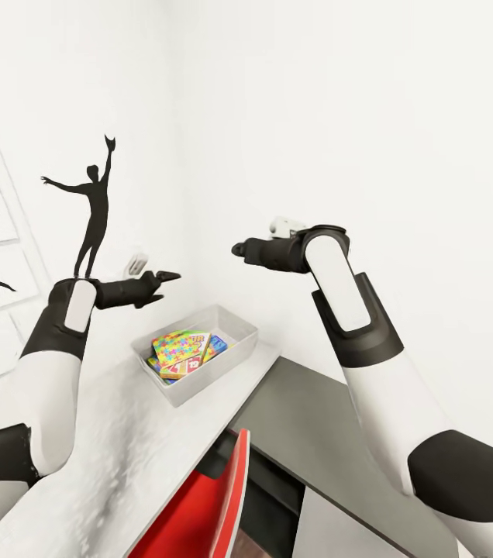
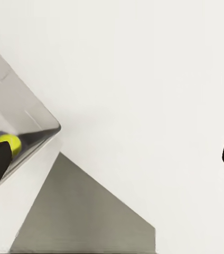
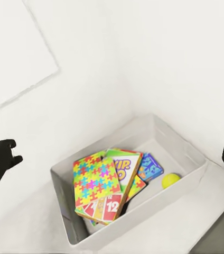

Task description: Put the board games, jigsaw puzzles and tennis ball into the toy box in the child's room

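A: Right, where do the toys sit?

B: All seen ones lie in the toy box (image 1: 240,339), which stands on the table (image 1: 122,449) close to the white wall corner. On top leans a jigsaw puzzle (image 3: 95,183), tilted. Under it the SKIP-BO board game (image 3: 125,168) with yellow edges, and a blue board game (image 3: 151,166) poking out beside that. A second puzzle's edge (image 3: 137,187) shows just below the SKIP-BO box.

A: The tennis ball?

B: The tennis ball (image 3: 170,180) rests on the bin floor, just beside the blue box, near one end wall. The left wrist view catches it too, in the bin's corner.

A: Left gripper?

B: The left gripper (image 1: 163,279) hangs above the table, level with the wall silhouette (image 1: 91,209), empty, fingers spread wide.

A: Right one?

B: The right gripper (image 1: 240,249) is raised above the bin, well apart from it, fingers wide, nothing between them.

A: Anything else?

B: A dark grey cabinet top (image 1: 332,434) adjoins the table; a red chair back (image 1: 231,496) sits below.
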Available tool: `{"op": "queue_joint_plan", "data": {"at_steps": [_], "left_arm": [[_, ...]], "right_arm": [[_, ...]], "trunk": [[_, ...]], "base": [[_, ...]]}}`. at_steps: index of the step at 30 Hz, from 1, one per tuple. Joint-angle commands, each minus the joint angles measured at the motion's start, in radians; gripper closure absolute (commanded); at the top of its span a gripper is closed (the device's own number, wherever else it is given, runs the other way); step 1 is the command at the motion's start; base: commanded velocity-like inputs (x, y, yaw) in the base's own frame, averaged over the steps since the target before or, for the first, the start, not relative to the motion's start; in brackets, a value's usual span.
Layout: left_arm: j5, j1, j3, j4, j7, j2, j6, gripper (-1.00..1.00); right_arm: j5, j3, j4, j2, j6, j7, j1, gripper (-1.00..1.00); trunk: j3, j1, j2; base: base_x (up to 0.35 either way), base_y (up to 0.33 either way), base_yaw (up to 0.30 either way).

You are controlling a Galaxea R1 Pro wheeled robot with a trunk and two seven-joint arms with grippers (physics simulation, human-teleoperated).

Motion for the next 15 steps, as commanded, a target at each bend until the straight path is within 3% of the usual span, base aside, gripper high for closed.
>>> {"op": "queue_joint_plan", "data": {"at_steps": [1,6,15], "left_arm": [[-0.009,0.004,0.009,0.006,-0.005,-0.006,0.004,-1.0],[-0.007,0.033,0.032,0.034,0.004,-0.008,0.004,-1.0],[-0.004,0.084,0.029,0.058,0.002,-0.007,0.004,-1.0]], "right_arm": [[-0.008,0.006,0.0,0.006,0.008,-0.016,-0.007,-1.0],[-0.006,0.014,0.011,0.001,0.036,-0.04,-0.035,-1.0],[-0.001,0.03,0.061,-0.006,0.049,-0.076,0.016,-1.0]], "trunk": [[-0.002,0.001,-0.003],[-0.002,0.001,-0.003],[-0.002,0.001,-0.003]], "base": [[0.0,0.0,0.0],[0.0,0.0,0.0],[0.0,0.0,0.0]]}}
